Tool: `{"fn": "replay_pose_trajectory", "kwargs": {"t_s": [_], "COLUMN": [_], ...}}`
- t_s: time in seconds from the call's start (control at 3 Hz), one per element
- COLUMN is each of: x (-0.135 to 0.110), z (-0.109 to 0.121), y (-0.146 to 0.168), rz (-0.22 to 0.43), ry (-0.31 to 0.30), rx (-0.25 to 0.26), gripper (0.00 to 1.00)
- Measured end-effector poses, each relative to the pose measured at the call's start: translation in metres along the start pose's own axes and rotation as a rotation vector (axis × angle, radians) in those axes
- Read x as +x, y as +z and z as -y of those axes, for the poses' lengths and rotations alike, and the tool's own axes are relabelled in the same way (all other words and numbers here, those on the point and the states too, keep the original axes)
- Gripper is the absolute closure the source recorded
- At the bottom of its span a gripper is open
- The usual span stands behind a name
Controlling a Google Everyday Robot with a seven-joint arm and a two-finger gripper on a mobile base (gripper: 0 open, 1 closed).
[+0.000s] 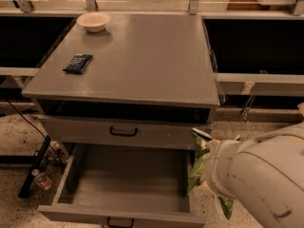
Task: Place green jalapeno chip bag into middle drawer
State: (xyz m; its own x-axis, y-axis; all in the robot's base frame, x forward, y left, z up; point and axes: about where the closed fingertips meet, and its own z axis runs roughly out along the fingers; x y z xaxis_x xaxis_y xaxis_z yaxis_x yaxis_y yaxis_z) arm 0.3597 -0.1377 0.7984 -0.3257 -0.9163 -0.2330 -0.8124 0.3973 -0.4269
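The green jalapeno chip bag (pixel 198 159) hangs upright in the air at the right wall of the open middle drawer (pixel 128 177). My gripper (pixel 210 169) is at the bag's right side, mostly covered by my white arm (pixel 259 179), and it is shut on the bag. Part of the bag also shows below the wrist (pixel 226 206). The drawer is pulled out, with a bare grey floor and a black handle (pixel 118 221) on its front.
The closed grey drawer (pixel 124 131) sits above the open one. On the cabinet top (pixel 152 61) lie a dark-blue packet (pixel 77 63) and a pale bowl (pixel 93 21). A bottle (pixel 40 179) and cables lie on the floor at left.
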Motion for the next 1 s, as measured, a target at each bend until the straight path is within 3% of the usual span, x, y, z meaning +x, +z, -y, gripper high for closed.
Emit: {"fn": "replay_pose_trajectory", "kwargs": {"t_s": [0.33, 1.0], "x": [-0.001, -0.051], "z": [0.0, -0.035], "y": [0.005, 0.05], "rz": [0.007, 0.065], "ry": [-0.002, -0.104], "rx": [-0.013, -0.129], "gripper": [1.0, 1.0]}}
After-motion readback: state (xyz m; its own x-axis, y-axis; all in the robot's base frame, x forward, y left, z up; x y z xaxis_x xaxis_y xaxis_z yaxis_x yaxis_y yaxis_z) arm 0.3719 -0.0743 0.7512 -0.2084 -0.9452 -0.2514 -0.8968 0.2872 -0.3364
